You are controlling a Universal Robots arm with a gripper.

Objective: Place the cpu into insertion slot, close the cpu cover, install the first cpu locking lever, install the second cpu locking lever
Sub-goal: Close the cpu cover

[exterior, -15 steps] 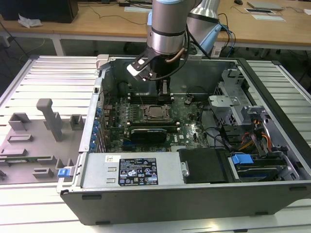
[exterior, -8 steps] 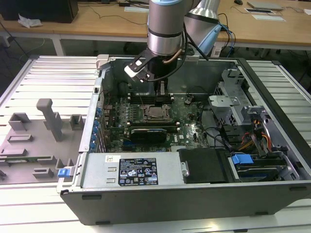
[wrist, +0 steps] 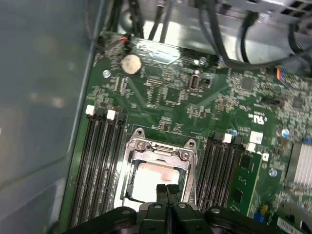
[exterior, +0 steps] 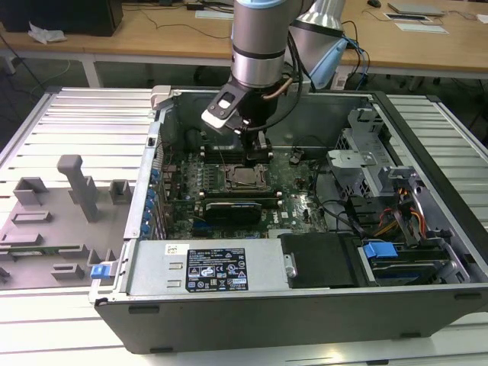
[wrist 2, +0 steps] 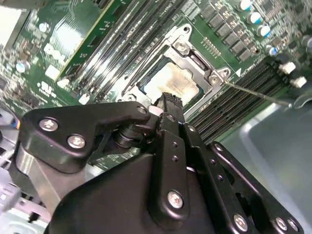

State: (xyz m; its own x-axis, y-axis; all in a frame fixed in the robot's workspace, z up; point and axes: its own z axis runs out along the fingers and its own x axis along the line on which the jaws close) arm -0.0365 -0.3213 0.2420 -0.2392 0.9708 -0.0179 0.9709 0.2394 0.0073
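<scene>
— Where the arm (exterior: pixel 259 46) reaches down into the open computer case (exterior: pixel 305 320), what do the fingers look like?

— Black, matte and blocky, with bright round screw heads set in the links. The gripper (wrist: pixel 168 189) has its two narrow tips pressed flat together. Only a hairline seam shows between them, and nothing is pinched there.

— And the cpu?

— The cpu (wrist: pixel 146 178) lies in the insertion slot (wrist: pixel 158 160). It is a flat pale square, and its smooth, faintly glossy top catches a pinkish-tan glare. The slot's dark frame shows as a thin band along the chip's edge.

— Is the cover over it?

— The cpu cover (wrist: pixel 161 147) is a thin silvery stamped frame with rounded lugs and screw heads at its corners. It looks to lie flat on the slot, with its square window framing the chip. Whether it is fully seated I cannot tell.

— How close is the gripper to all that?

— In both wrist views the tips sit just over the chip's edge and the cover's rim. I cannot tell whether they touch. In the exterior view the gripper hangs just above the socket.

— What surrounds it?

— A green circuit board (wrist: pixel 170 97), speckled with tiny parts. Long ribbed black memory slots (wrist: pixel 100 156) with white end clips run along both sides of the socket. In the second wrist view a thin straight steel rod (wrist 2: pixel 253 91) runs from a corner of the cover out across those slots. A round silver coin cell (wrist: pixel 130 63) sits farther off on the board.
</scene>
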